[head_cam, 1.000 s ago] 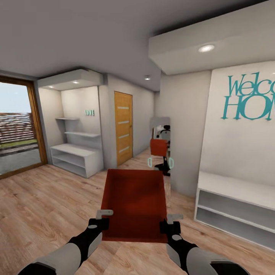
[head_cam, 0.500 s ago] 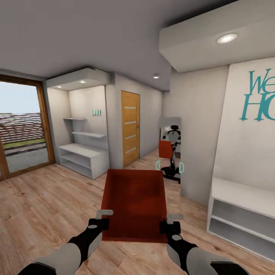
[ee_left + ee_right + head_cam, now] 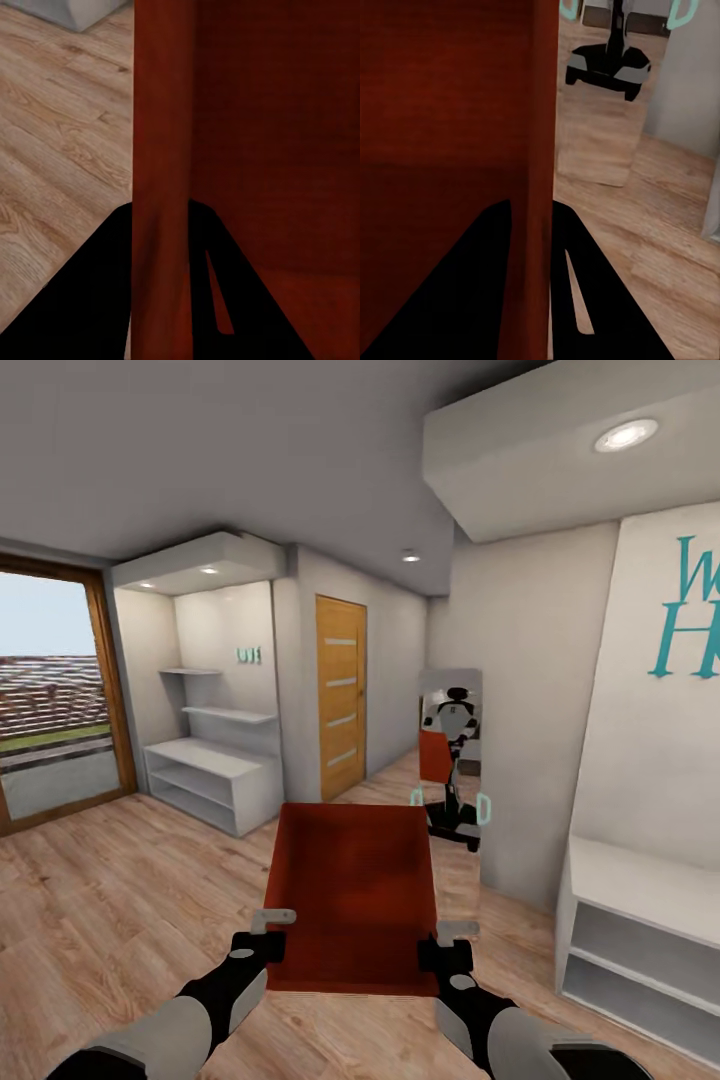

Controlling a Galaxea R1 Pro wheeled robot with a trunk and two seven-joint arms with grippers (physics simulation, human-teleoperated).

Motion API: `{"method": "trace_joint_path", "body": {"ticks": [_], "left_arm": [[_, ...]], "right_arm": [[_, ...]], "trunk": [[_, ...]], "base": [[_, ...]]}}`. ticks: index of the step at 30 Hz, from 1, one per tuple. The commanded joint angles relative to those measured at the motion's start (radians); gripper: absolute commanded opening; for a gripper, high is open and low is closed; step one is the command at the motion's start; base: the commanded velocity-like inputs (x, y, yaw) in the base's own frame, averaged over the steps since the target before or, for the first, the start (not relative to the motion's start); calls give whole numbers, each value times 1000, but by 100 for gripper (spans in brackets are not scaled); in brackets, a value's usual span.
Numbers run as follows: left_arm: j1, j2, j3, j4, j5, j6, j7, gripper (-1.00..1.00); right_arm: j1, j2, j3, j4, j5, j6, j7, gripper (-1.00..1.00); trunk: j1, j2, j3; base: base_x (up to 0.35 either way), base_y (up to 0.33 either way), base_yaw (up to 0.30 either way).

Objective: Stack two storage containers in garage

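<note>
A: Storage container [image 3: 350, 895], red-orange, open top, is held out in front of the trunk above the wood-plank floor [image 3: 110, 900]. Long axis points away from the robot. Only one box is in sight.

B: Grip state, left side?

A: Left gripper [image 3: 268, 932] sits at the near left corner of the box. In the left wrist view, the two dark fingers [image 3: 82, 300] straddle the box's left wall [image 3: 161, 172], one outside and one inside, closed narrow on that wall.

B: Right side?

A: Right gripper [image 3: 448, 942] is at the near right corner. In the right wrist view, its fingers [image 3: 457, 292] lie either side of the right wall [image 3: 534, 150], clamped on it the same way (both pairs pressed flat to the panel).

B: Surroundings?

A: Hallway-type space. Orange-brown door [image 3: 341, 695] stands ahead, set in a cream wall. White shelf unit [image 3: 215, 780] is in the alcove to its left, and a wood-framed glass door [image 3: 55, 690] stands at far left with outdoors beyond. Tall mirror [image 3: 452, 760] leans on the wall ahead right; it reflects the robot with the red box. Teal wall lettering [image 3: 690, 620] is at the right edge, cut off by the frame, above a low white bench shelf [image 3: 640, 920]. Round ceiling light [image 3: 627, 435] is lit overhead.
</note>
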Motion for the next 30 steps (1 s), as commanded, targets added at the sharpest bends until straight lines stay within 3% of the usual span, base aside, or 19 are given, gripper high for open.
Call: {"method": "trace_joint_path", "body": {"ticks": [1,8,30], "left_arm": [[0,7,19,4,14,-2,21,-100],[0,7,19,4,14,-2,21,-100],[0,7,19,4,14,-2,21,-100]], "right_arm": [[-1,0,-16,-2,4,-27,-24,-100],[-1,0,-16,-2,4,-26,-24,-100],[-1,0,-16,-2,4,-27,-24,-100]], "trunk": [[1,0,0],[1,0,0],[1,0,0]], "base": [[322,0,0],[322,0,86],[322,0,268]]}}
